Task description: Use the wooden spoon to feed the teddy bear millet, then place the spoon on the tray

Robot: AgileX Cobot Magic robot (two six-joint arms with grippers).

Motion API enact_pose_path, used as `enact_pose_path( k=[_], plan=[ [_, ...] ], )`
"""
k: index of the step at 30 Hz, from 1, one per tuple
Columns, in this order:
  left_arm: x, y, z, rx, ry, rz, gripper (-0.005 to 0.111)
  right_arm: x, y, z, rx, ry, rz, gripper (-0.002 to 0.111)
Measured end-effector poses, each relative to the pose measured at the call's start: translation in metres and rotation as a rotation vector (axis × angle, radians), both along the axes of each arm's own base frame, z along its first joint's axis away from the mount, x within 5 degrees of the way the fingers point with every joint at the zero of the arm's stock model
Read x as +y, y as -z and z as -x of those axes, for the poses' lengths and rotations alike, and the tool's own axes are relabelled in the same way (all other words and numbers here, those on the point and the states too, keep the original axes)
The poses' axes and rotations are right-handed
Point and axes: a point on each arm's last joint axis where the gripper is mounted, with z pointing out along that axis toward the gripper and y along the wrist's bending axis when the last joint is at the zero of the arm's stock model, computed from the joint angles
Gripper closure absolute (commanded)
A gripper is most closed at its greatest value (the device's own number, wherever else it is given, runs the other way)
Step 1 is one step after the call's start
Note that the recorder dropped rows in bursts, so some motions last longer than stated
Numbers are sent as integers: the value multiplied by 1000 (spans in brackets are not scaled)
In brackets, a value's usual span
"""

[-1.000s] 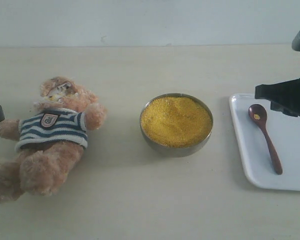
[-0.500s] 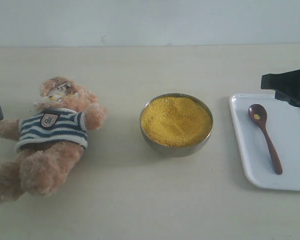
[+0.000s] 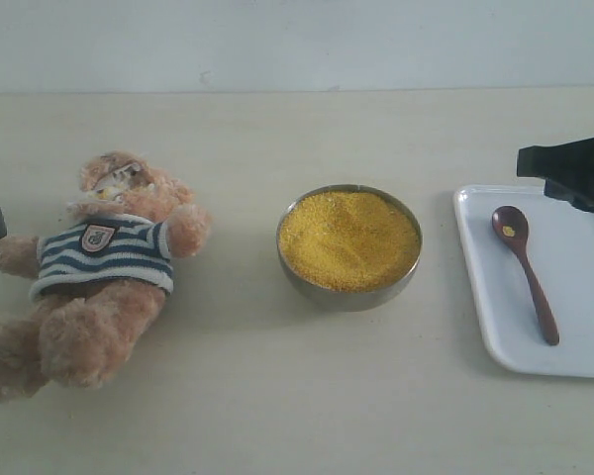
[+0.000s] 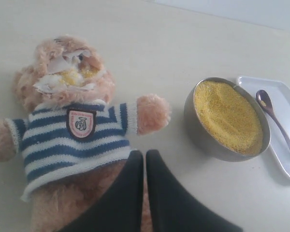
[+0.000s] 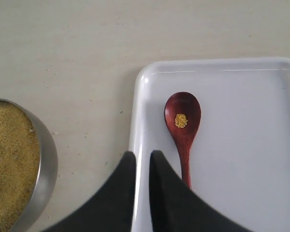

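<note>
Yellow millet (image 3: 348, 239) fills a metal bowl (image 3: 348, 295) at the middle of the tabletop (image 3: 277, 396). At 9 o'clock the teddy bear (image 3: 99, 267) lies face up, with yellow grains on its muzzle. At 3 o'clock the white tray (image 3: 584, 297) carries the wooden spoon (image 3: 528, 277). Its round end points to 11 o'clock and holds a dab of millet. The left tool (image 4: 145, 159), near the bear, is pressed together and empty. The right tool (image 5: 143, 157) hangs above the tray, its fingers nearly together, pinching nothing.
</note>
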Motion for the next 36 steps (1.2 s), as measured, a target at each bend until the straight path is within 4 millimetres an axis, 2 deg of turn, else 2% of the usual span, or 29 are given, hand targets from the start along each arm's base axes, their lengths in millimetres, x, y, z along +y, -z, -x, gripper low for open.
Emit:
enact_pose_path(
  k=[8,12,19,25,29,33,36],
  plan=[
    [0,-1,1,-19,14,-22,103,0,0,0,0,-1,0,99],
    [0,-8,8,-84,28,-49,103,-3,-3,12,-67,20,0,99],
    [-1,-28,35,-284,39,-89,103,-15,-2,57,-258,112,-42,99],
    [-3,-43,66,-481,53,-128,103,-17,-22,97,-508,109,-110,99],
    [-6,-43,83,-539,86,-125,103,-15,-34,118,-596,63,-152,99],
    [-13,-32,99,-534,174,-121,103,-13,-33,137,-557,2,-173,99],
    [-16,-28,102,-505,227,-118,103,-13,-32,141,-546,-10,-177,99]
  ],
)
